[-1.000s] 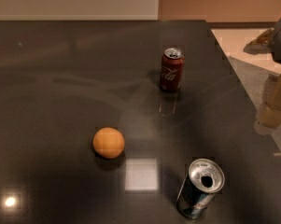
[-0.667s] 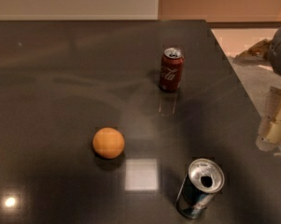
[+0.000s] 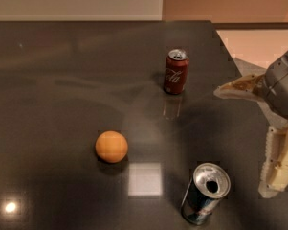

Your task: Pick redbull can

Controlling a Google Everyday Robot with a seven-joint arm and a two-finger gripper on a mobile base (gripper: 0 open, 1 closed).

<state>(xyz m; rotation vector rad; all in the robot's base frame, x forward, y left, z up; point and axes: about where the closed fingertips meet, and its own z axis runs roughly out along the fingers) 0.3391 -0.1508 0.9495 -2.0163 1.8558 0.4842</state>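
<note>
The redbull can, dark blue and silver with a shiny open top, stands upright near the table's front edge, right of centre. My gripper hangs at the right side, above and to the right of the can. Its two pale fingers are spread apart with nothing between them: one finger points left, the other points down just right of the can. The gripper does not touch the can.
A red cola can stands upright further back on the dark table. An orange lies left of centre. The table's right edge borders a light floor. Bright light reflections show on the tabletop.
The gripper has moved left, further over the table and nearer the redbull can, and its fingers show more fully. The cans and the orange have not moved.
</note>
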